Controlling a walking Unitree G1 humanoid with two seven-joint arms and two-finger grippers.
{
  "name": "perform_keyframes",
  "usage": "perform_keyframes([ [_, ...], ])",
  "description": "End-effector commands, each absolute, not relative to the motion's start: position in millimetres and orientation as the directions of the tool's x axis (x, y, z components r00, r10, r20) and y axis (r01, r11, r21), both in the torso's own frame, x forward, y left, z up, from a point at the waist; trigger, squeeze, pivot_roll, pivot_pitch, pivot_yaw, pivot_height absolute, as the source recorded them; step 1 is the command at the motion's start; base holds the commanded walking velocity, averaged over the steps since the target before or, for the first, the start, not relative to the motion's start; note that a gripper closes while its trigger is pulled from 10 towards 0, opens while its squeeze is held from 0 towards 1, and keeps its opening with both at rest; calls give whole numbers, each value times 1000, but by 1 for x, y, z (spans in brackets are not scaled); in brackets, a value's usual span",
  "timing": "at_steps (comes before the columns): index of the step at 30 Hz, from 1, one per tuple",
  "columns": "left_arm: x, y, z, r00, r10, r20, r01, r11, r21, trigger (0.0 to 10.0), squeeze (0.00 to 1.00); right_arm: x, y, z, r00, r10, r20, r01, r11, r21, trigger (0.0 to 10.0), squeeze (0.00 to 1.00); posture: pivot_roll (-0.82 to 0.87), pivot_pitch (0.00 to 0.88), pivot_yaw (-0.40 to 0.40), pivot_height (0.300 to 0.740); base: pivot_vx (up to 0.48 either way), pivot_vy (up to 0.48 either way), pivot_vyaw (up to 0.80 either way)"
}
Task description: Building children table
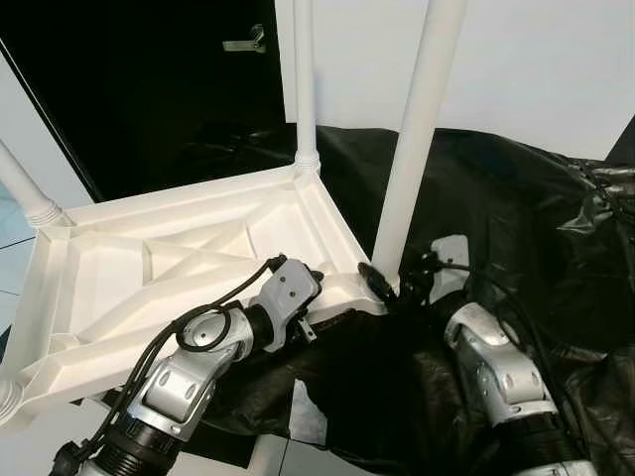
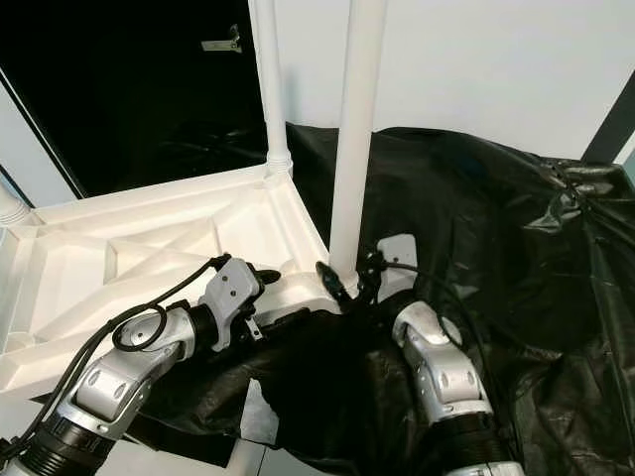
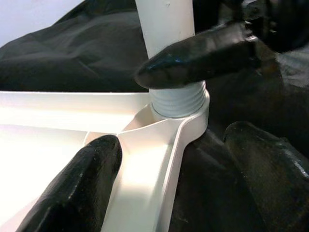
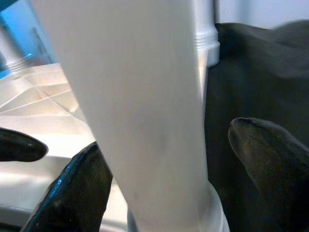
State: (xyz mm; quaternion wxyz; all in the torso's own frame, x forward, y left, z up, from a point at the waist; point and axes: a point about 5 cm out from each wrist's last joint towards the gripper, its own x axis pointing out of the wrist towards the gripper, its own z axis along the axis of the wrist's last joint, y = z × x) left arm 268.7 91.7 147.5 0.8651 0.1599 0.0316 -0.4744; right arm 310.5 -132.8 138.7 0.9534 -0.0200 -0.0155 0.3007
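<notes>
Tabletop (image 1: 179, 268) upside down on black sheet (image 1: 516, 238). Near leg (image 1: 417, 139) seated in corner socket. Right gripper (image 4: 164, 179) apart around leg base; left gripper (image 3: 193, 169) apart, straddling corner rim. Likely next: clamp leg, twist tight.

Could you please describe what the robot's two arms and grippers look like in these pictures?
Both arms are silver metal with rounded, bolted joint housings and ribbed black cuffs lower down. Loose black cables loop along the left arm and the right arm. The left gripper and right gripper each have two long, glossy black fingers with rounded tips. No markings are legible.
</notes>
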Motion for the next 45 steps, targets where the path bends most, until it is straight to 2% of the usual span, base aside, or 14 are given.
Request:
perform_keyframes([
  [1, 268, 93, 149, 515, -829, -217, 851, 464, 246, 10000, 0, 316, -128, 137, 774, 633, -2, -632, 772, -69, 10000, 0, 20, 0, 10, 740, 0, 0, 0],
  [6, 269, 92, 151, 515, -830, -213, 850, 464, 249, 10000, 0, 324, -121, 138, 721, 692, -40, -692, 714, -107, 10000, 0, 35, 0, 0, 740, 0, 0, 0],
  [7, 270, 92, 151, 517, -830, -212, 849, 465, 251, 10000, 0, 326, -119, 138, 699, 713, -54, -714, 692, -110, 7765, 0, 43, 0, -5, 740, 0, 0, 0],
  [8, 270, 92, 151, 517, -830, -212, 849, 465, 251, 10000, 0, 326, -119, 138, 699, 713, -54, -714, 692, -110, 7765, 0, 43, 0, -5, 740, 0, 0, 0],
  [9, 270, 92, 151, 520, -828, -211, 847, 468, 252, 10000, 0, 327, -118, 137, 681, 729, -66, -731, 673, -116, 549, 0, 50, 0, -10, 740, 0, 0, 0],
  [10, 270, 93, 152, 523, -826, -210, 845, 471, 253, 10000, 0, 328, -117, 135, 668, 739, -83, -743, 658, -123, 0, 0, 55, 0, -14, 740, 0, 0, 0],
  [19, 270, 96, 151, 540, -814, -212, 835, 487, 255, 10000, 0, 333, -127, 127, 687, 716, -127, -727, 675, -125, 0, 0, 53, 0, -15, 740, 0, 0, 0],
  [20, 269, 95, 150, 540, -815, -212, 836, 487, 254, 10000, 0, 333, -128, 126, 703, 701, -123, -711, 693, -116, 549, 0, 49, 0, -14, 740, 0, 0, 0],
  [21, 269, 95, 150, 537, -816, -214, 838, 485, 250, 10000, 0, 332, -128, 126, 716, 688, -120, -698, 707, -113, 7216, 0, 48, 0, -11, 740, 0, 0, 0],
  [22, 269, 95, 150, 537, -816, -214, 838, 485, 250, 10000, 0, 332, -128, 126, 716, 688, -120, -698, 707, -113, 7216, 0, 48, 0, -11, 740, 0, 0, 0],
  [23, 269, 94, 150, 535, -817, -215, 839, 484, 250, 10000, 0, 332, -128, 126, 724, 681, -111, -690, 715, -110, 10000, 0, 48, 0, -11, 740, 0, 0, 0],
  [31, 270, 97, 150, 527, -818, -230, 844, 473, 253, 10000, 0, 325, -121, 126, 760, 647, -62, -650, 753, -98, 10000, 0, 38, 0, 14, 740, 0, 0, 0],
  [42, 269, 101, 151, 513, -820, -253, 852, 450, 269, 10000, 0, 308, -112, 122, 931, 366, 0, -366, 929, -56, 10000, 0, 5, 0, 27, 740, 0, 0, 0],
  [45, 269, 101, 153, 511, -822, -252, 853, 447, 270, 10000, 0, 305, -110, 121, 947, 321, 2, -321, 946, -50, 10000, 0, 0, 0, 31, 740, 0, 0, 0],
])
